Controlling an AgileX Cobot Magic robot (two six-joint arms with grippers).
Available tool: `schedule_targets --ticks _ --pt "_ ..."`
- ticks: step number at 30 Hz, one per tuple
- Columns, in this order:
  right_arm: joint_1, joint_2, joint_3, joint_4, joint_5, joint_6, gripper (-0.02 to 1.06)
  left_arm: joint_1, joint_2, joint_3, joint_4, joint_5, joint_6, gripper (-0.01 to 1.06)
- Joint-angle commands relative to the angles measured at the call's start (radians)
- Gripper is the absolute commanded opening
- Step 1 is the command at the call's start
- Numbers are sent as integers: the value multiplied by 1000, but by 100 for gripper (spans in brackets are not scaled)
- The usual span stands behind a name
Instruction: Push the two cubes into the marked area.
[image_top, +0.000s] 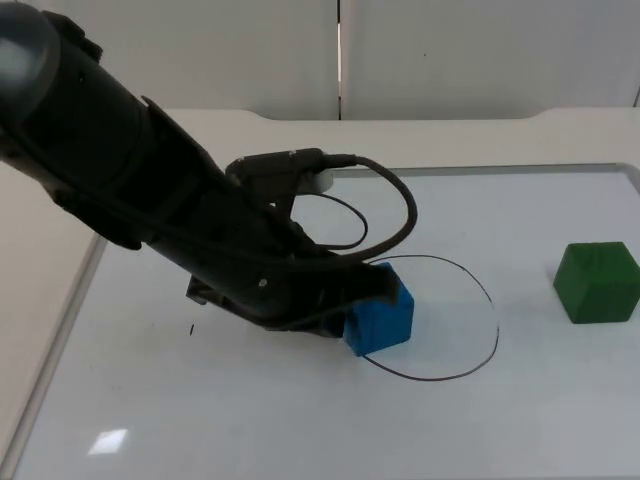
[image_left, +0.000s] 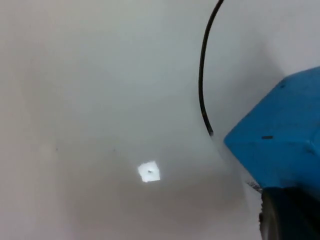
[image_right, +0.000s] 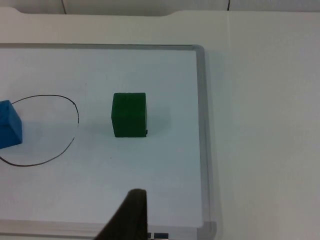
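Observation:
A blue cube (image_top: 384, 318) sits on the left side of the marked area, a thin black outline (image_top: 495, 330) drawn on the whiteboard. My left gripper (image_top: 345, 298) is low on the board at the cube's left side, under the arm. In the left wrist view a black fingertip (image_left: 287, 217) rests against the blue cube (image_left: 280, 140), close to the outline (image_left: 202, 75). A green cube (image_top: 597, 281) stands outside the outline to the right. The right wrist view looks from above and well back at the green cube (image_right: 129, 114), the blue cube (image_right: 9, 125) and the outline (image_right: 75, 125), past a right fingertip (image_right: 132, 215).
The whiteboard has a raised grey rim (image_right: 202, 125), close to the green cube's right side. The left arm (image_top: 180, 210) crosses the board's left half. A small bright reflection (image_top: 108, 440) lies near the front left.

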Motion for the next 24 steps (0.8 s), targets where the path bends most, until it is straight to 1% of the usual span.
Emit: schedule_targets --ticks 1,6,24 --pt "-5 -4 2 1 -11 0 105 -13 -1 -5 -12 6 -5 0" --pt "-5 -4 2 1 -11 0 105 -35 -1 -14 -5 -1 -5 0" --pt "-5 -4 2 1 -11 0 105 -35 1 -18 -5 -80 0 0"
